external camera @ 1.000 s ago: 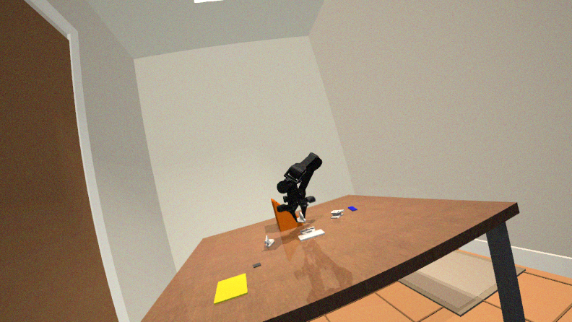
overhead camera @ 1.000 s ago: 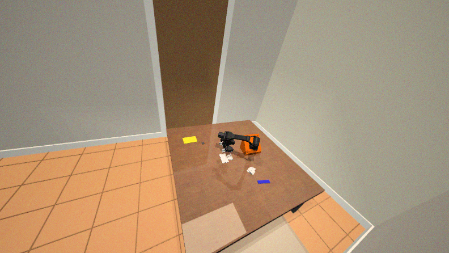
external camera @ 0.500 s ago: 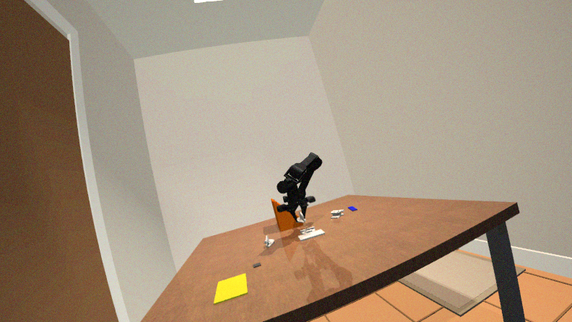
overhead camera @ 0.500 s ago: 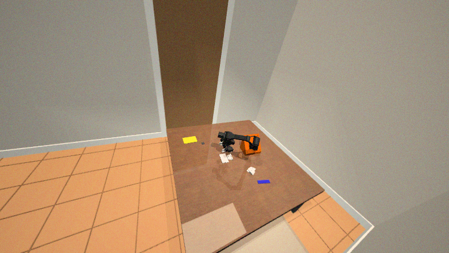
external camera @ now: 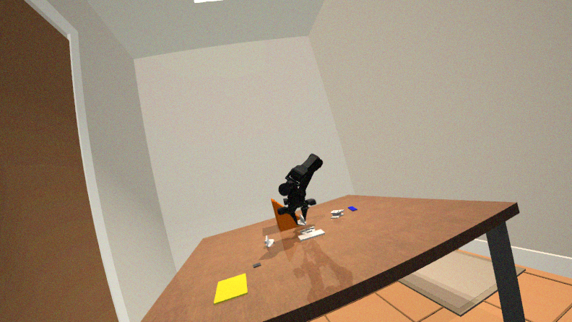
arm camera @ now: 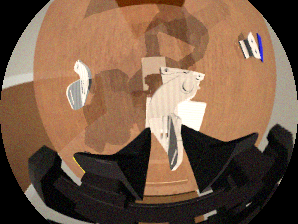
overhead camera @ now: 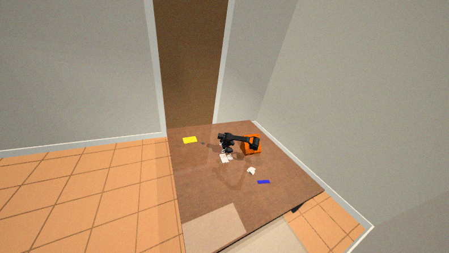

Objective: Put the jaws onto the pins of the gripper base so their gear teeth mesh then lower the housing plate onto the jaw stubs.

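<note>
My gripper point(external camera: 301, 220) point(arm camera: 164, 129) is shut on a white jaw point(arm camera: 172, 142), whose narrow end stands up between the fingertips. The held jaw's wide end overlaps the white gripper base point(external camera: 311, 235) point(arm camera: 192, 115) point(overhead camera: 223, 158) in the wrist view; whether it touches a pin cannot be told. In the exterior view the held jaw is just behind and above the base. The other jaw point(external camera: 269, 242) point(arm camera: 78, 87) lies apart on the table, left of the base. The small white housing plate point(overhead camera: 250, 170) point(external camera: 336, 212) point(arm camera: 253, 46) is apart on the other side. The pins are mostly hidden.
An orange wedge-shaped block point(overhead camera: 256, 150) point(external camera: 284, 222) stands behind the gripper. A blue strip point(overhead camera: 263, 181) point(external camera: 352, 209) point(arm camera: 260, 47) lies beyond the housing plate. A yellow sheet point(overhead camera: 189, 139) point(external camera: 232, 287) and a small dark piece point(overhead camera: 203, 143) point(external camera: 256, 265) lie past the loose jaw.
</note>
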`<act>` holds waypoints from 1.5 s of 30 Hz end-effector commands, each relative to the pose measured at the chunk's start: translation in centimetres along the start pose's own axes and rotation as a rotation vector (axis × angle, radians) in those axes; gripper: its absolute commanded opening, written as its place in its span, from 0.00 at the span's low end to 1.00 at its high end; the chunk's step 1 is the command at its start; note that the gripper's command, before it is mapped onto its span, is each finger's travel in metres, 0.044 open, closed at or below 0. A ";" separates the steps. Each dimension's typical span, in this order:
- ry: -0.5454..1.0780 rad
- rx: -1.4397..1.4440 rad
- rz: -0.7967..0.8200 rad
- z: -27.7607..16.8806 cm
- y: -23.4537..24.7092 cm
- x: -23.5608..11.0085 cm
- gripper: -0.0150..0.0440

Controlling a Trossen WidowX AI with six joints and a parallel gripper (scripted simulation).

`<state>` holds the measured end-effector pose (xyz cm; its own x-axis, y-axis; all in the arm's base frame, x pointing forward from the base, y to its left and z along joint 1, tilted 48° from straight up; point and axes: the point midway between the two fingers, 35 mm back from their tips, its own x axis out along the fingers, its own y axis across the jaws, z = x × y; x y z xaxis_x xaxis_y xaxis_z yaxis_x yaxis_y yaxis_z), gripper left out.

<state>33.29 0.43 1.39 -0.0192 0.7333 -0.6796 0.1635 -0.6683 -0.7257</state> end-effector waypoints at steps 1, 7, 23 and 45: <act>-0.002 0.008 -0.006 0.1 0.0 0.7 0.48; -0.001 0.008 -0.006 0.1 -0.1 1.7 0.48; -0.001 0.007 -0.009 0.2 -0.2 3.8 0.48; -0.001 0.013 -0.009 0.2 -0.2 4.1 0.48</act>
<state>33.01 3.44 -1.25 -0.0225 0.7360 -0.6766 0.1577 -0.6657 -0.7294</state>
